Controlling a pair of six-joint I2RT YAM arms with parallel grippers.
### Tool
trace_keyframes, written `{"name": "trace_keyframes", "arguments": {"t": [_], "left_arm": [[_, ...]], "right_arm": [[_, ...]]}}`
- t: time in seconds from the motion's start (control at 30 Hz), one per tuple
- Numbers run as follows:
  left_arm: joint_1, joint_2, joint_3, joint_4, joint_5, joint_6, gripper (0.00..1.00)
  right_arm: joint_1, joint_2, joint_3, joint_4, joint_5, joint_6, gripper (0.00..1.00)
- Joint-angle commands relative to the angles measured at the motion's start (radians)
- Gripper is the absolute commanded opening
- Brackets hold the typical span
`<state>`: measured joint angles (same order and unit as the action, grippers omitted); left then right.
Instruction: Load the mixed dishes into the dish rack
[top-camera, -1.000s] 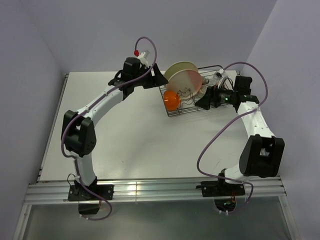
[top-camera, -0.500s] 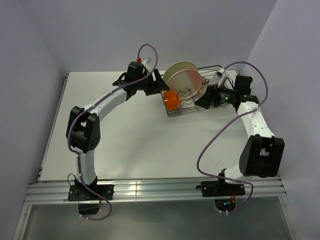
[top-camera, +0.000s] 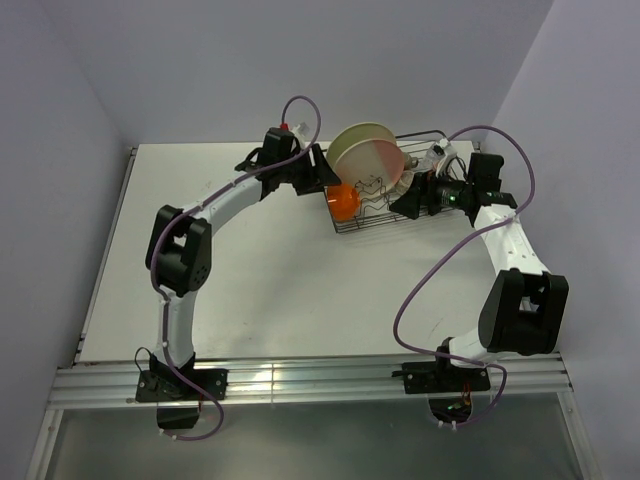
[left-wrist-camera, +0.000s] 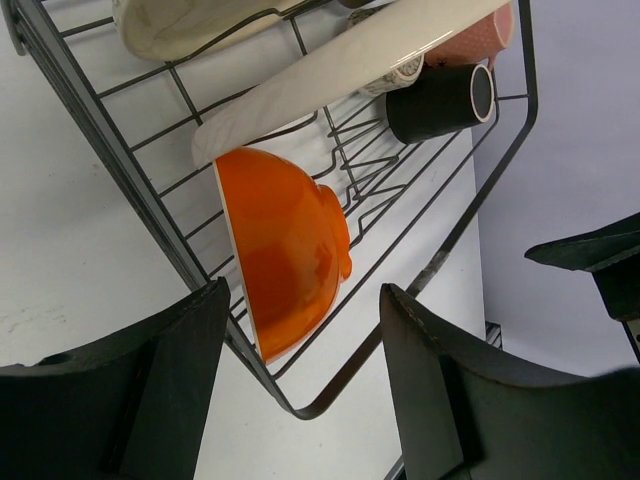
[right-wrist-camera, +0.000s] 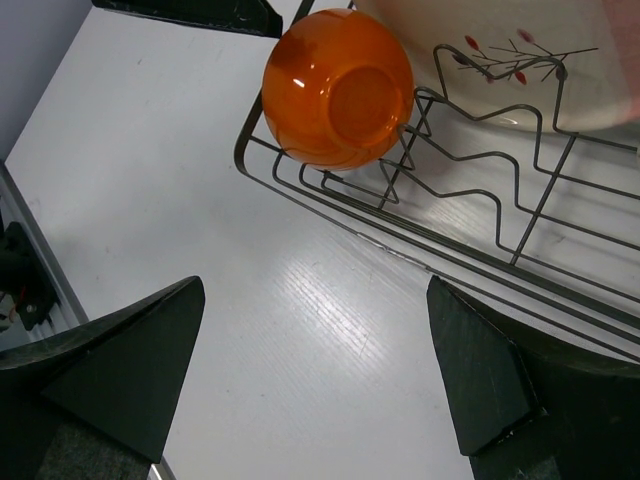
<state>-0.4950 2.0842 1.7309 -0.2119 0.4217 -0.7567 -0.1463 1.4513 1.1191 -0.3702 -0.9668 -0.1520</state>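
- The dish rack (top-camera: 385, 205) is seen at the far right part of the table (top-camera: 250, 280), between the two arms.
- An orange bowl (left-wrist-camera: 285, 245) is lodged on its side inside the rack's left end, against the wire.
- Two plates (top-camera: 365, 152) are stood tilted in the rack; a sprig drawing is seen on one plate (right-wrist-camera: 510, 70).
- A dark cup (left-wrist-camera: 440, 100) and a pink mug (left-wrist-camera: 470, 45) are laid to the right of the plates.
- The left gripper (left-wrist-camera: 300, 335) is held just outside the rack by the bowl, fingers moderately apart, nothing gripped.
- The right gripper (right-wrist-camera: 312, 330) is held over the rack's near edge, spread wide and empty.
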Motion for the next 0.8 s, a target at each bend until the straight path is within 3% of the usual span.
{"name": "trace_keyframes", "arguments": {"t": [0.0, 0.37, 0.77], "left_arm": [[-0.008, 0.005, 0.052, 0.011, 0.011, -0.01, 0.67], [-0.014, 0.014, 0.019, 0.074, 0.068, -0.058, 0.63], [-0.033, 0.056, 0.064, 0.013, 0.06, -0.063, 0.6]], "right_arm": [[0.005, -0.032, -0.007, 0.03, 0.003, 0.002, 1.0], [0.007, -0.029, -0.005, 0.037, 0.002, 0.012, 1.0], [0.005, -0.029, -0.01, 0.047, 0.0, 0.017, 1.0]]}}
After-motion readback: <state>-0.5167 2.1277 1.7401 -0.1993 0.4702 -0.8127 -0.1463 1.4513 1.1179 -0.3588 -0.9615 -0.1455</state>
